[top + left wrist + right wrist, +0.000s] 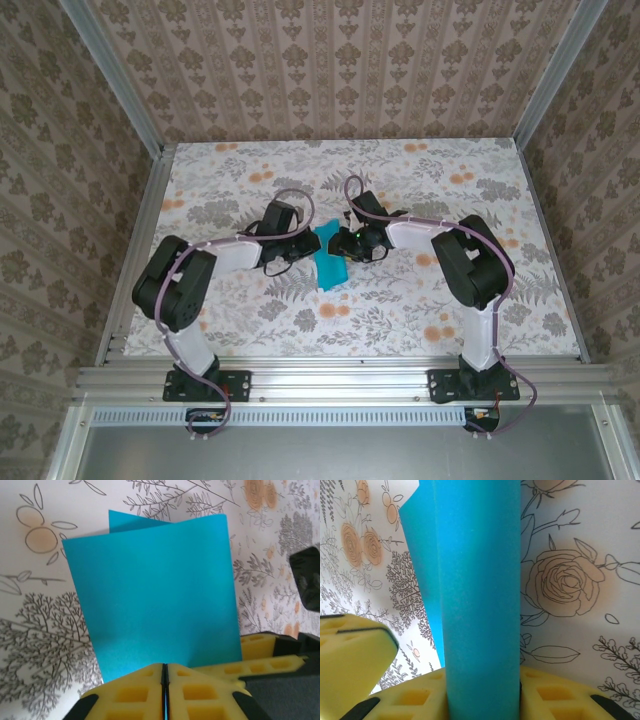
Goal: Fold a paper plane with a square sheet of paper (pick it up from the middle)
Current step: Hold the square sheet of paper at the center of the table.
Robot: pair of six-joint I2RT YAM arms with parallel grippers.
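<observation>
1. We see the left arm (pixel 190 275) reaching from the near-left corner of the desk (pixel 430 300) toward its middle.
2. The left end effector (pixel 164 676) is closed. Its two yellow foam pads (pixel 130 695) meet along a thin seam and clamp the near edge of the square sheet of paper (pixel 155 595).
3. From the left wrist, the sheet is bright cyan-blue and folded over. The front layer faces the camera, and a corner of the back layer shows above its top-left edge.
4. From above, the sheet sits at the middle of the desk, directly between the two end effectors and over the floral cover.
5. From the left wrist, a yellow finger of the right end effector sits just beside the sheet's lower-right corner.
6. The right end effector (pixel 482 695) grips the sheet. Its pads stand partly apart, and a band of the folded paper fills the gap and touches both.
7. From the right wrist, the band rises upright from the pads and is tilted slightly left at the top.
8. The right arm (pixel 470 265) reaches in from the near-right corner.
</observation>
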